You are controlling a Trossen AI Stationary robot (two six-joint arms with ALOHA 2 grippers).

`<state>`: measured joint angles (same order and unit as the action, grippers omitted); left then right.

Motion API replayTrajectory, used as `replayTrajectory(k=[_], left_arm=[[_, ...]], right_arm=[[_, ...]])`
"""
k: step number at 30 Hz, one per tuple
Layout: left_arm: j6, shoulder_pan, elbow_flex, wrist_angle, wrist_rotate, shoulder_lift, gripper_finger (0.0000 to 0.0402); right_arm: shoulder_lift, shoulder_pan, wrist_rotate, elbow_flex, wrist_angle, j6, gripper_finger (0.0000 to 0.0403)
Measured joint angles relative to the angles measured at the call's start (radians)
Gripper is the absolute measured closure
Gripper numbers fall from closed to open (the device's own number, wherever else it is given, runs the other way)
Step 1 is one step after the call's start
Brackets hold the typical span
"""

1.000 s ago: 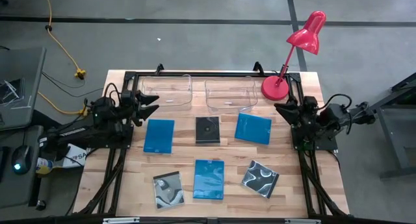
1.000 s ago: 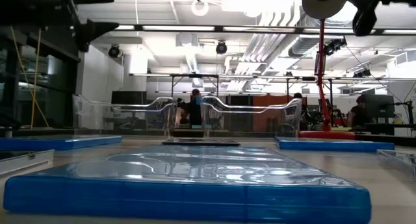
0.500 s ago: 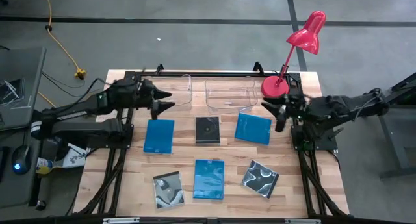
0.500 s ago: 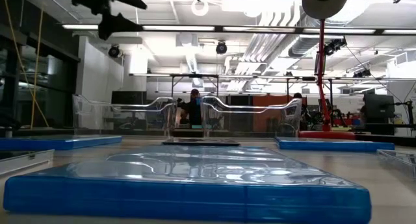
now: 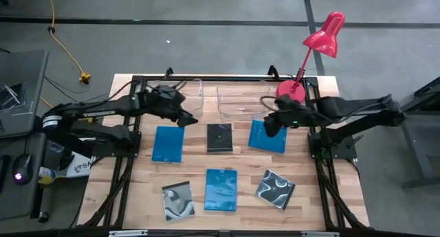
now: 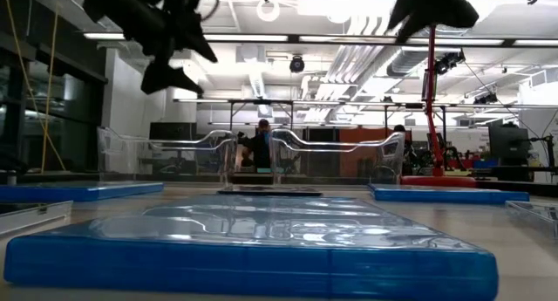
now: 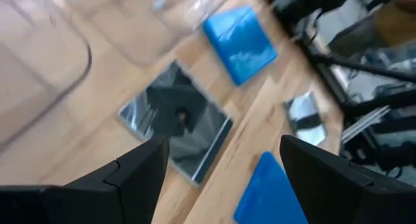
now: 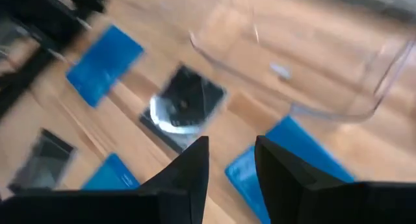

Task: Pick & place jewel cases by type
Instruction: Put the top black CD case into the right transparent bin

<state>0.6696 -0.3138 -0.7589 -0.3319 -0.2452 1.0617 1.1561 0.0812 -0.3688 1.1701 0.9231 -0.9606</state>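
Note:
Six jewel cases lie flat on the table. The blue ones are at far left [image 5: 168, 143], far right [image 5: 267, 136] and near centre [image 5: 221, 189]. A plain black one [image 5: 219, 137] lies in the middle, and two swirl-covered ones lie at near left [image 5: 178, 200] and near right [image 5: 276, 189]. My left gripper [image 5: 191, 119] hangs open above the table between the far left blue case and the black case [image 7: 175, 120]. My right gripper [image 5: 267, 124] hangs open over the far left edge of the far right blue case [image 8: 292, 159]. Neither touches anything.
Two clear plastic tubs [image 5: 180, 96] [image 5: 243, 99] stand side by side at the far edge. A red desk lamp [image 5: 291, 91] has its base on the far right corner and its head reaches over the table edge. Bare wood shows between the cases.
Both arms have swung in from the table's sides toward the middle. My left gripper has moved right and a little nearer, toward the black case. My right gripper has moved left until it stands over the far right blue case. The cases have stayed where they were.

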Motion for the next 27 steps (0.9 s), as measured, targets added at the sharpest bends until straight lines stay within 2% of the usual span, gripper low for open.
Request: replayTrajectory(k=[5, 8, 18, 22, 27], left_arm=[[0.016, 0.0, 0.0, 0.001, -0.039, 0.103, 0.011], [0.016, 0.0, 0.0, 0.01, -0.055, 0.162, 0.011], [0.074, 0.0, 0.01, 0.107, -0.111, 0.328, 0.011], [0.158, 0.009, 0.077, 0.184, -0.096, 0.351, 0.011], [0.342, 0.052, 0.172, 0.296, 0.011, 0.351, 0.011]], right_arm=[[0.077, -0.017, 0.088, -0.053, -0.033, -0.028, 0.0295], [0.11, -0.017, 0.101, -0.095, -0.071, -0.043, 0.0295], [0.114, -0.016, 0.144, -0.312, -0.364, -0.151, 0.0295], [0.114, -0.016, 0.149, -0.392, -0.478, -0.181, 0.0295], [0.114, -0.016, 0.144, -0.482, -0.629, -0.219, 0.0295]])
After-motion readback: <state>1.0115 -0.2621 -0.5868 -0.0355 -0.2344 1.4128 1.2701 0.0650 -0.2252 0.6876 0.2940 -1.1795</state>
